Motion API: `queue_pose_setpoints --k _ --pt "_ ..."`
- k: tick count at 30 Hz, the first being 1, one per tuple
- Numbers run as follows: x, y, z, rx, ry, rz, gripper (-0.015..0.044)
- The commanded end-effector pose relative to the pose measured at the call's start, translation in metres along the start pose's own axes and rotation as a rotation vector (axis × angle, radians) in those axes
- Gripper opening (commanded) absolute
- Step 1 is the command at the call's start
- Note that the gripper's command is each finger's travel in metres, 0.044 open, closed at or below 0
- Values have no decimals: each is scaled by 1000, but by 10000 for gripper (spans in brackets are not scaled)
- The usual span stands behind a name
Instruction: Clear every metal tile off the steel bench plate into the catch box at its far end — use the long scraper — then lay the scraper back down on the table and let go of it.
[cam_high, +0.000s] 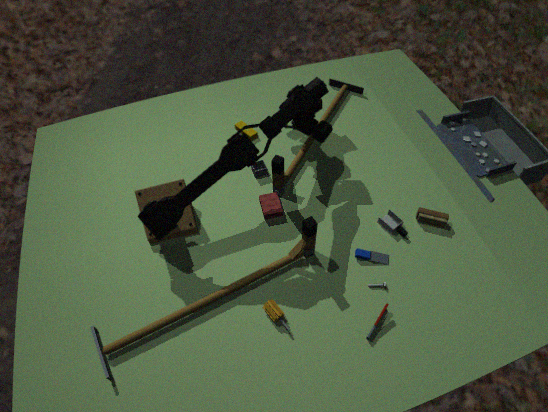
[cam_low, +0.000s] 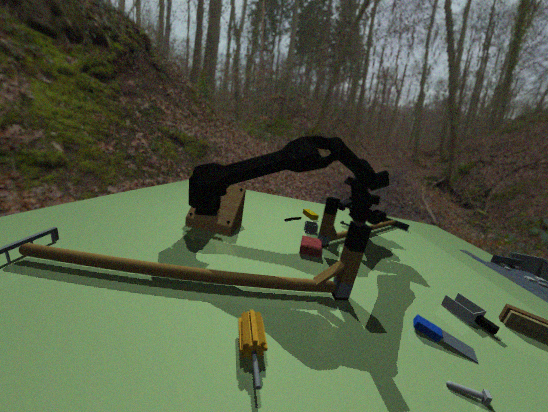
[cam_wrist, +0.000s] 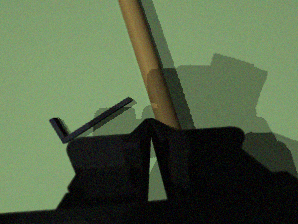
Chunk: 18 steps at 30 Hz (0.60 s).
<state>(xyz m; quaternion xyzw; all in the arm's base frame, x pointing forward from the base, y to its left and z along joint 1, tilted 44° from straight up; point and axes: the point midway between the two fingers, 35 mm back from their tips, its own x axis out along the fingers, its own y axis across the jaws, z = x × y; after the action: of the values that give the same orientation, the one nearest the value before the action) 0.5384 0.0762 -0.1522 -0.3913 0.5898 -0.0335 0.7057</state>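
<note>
The long scraper (cam_high: 200, 302) (cam_low: 150, 270) lies on the table, its blade at the near left and its upright grip post (cam_high: 309, 232) (cam_low: 355, 250) at mid-table. A shorter scraper (cam_high: 331, 109) (cam_wrist: 145, 55) lies further back with its blade (cam_high: 346, 86) (cam_wrist: 95, 122). My gripper (cam_high: 321, 131) (cam_low: 362, 216) (cam_wrist: 149, 122) is shut and empty, low over the short scraper's shaft. Several small metal tiles (cam_high: 477, 145) lie on the steel bench plate (cam_high: 452, 140) (cam_low: 505, 272) at the far right, with the grey catch box (cam_high: 505, 125) (cam_low: 525, 260) beyond it.
Loose items lie on the table: a red block (cam_high: 271, 204), a yellow block (cam_high: 246, 130), a yellow-handled screwdriver (cam_high: 275, 312) (cam_low: 252, 335), a blue-handled knife (cam_high: 371, 256), a bolt (cam_high: 378, 285), a red pen (cam_high: 377, 322), a grey clamp (cam_high: 392, 221) and a brown block (cam_high: 432, 216).
</note>
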Motion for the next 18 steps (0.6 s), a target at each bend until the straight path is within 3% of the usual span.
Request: queue_pose_setpoints --k 1,18 --pt "3 -8 0 4 4 -3 0" --pt "-39 -4 21 35 -37 -10 0"
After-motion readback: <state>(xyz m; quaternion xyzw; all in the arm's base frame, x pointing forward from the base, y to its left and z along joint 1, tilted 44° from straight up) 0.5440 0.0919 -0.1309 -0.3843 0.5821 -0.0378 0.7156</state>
